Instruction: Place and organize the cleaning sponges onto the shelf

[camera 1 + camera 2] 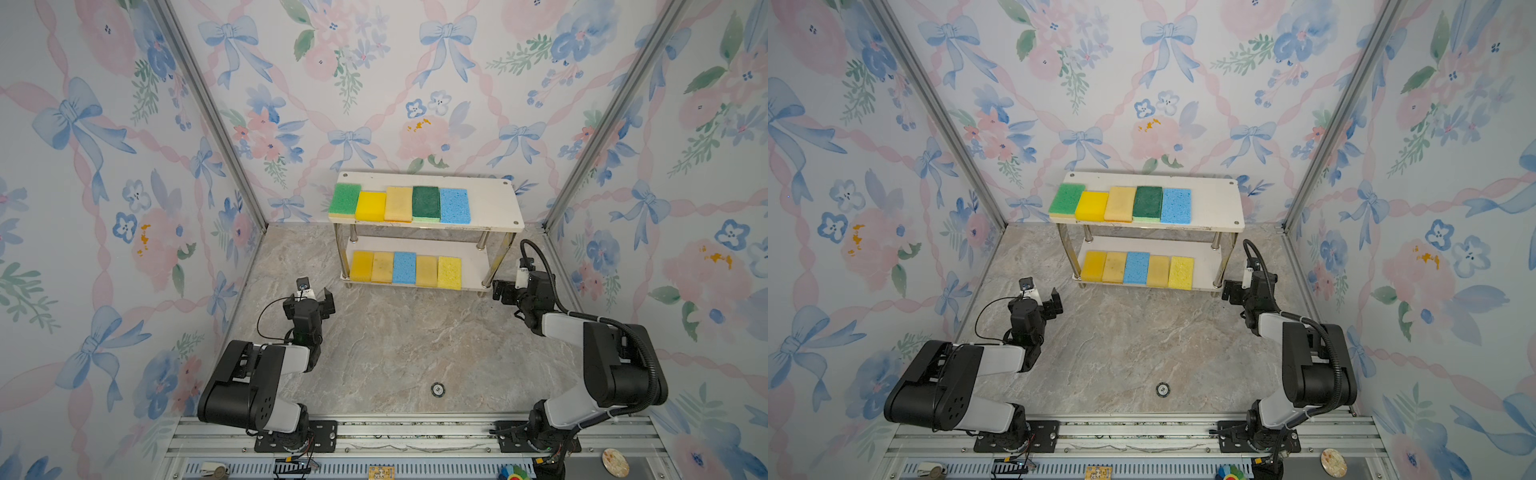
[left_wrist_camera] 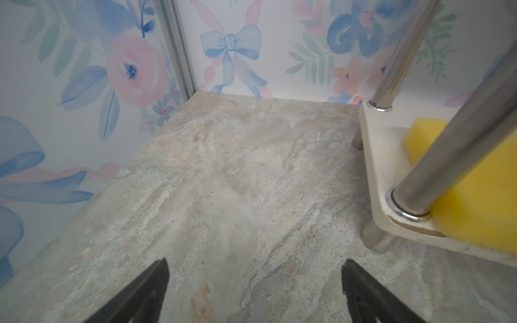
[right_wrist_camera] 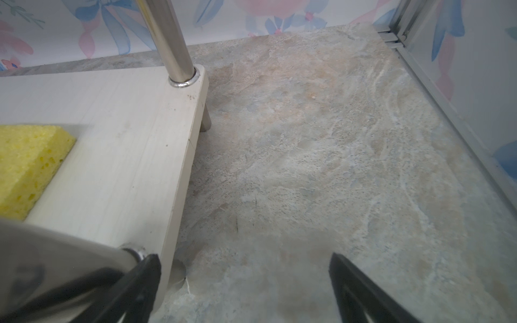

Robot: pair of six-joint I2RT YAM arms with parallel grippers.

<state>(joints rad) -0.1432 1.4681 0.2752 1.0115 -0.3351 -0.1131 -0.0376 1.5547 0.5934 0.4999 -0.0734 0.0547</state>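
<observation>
Count: ten sponges (image 1: pixel 398 203), one shelf (image 1: pixel 494 203), one disc (image 1: pixel 437 389), two tools.

Shelf: two white boards on four chrome legs. It stands at the back of the tabletop (image 1: pixel 395 340), near the wall.

Top row (image 1: pixel 426 202): five flat, side by side. Left to right in both top views: green, yellow, tan, dark green, blue. Bare board lies right of the blue.

Lower row (image 1: pixel 404 268): five side by side: yellow, tan, blue, tan, pale yellow.

By colour: six yellow to tan, two blue, two green.

Disc: small, round, black and white, alone on the tabletop toward the front. Its mark is too small to read.

Left tool (image 1: pixel 328 299): fingers apart, holding nothing, near the left front leg (image 1: pixel 341 253).

Right tool (image 1: pixel 500 291): fingers apart, holding nothing, just beside the right front leg (image 1: pixel 498 262). Contact cannot be told.
</observation>
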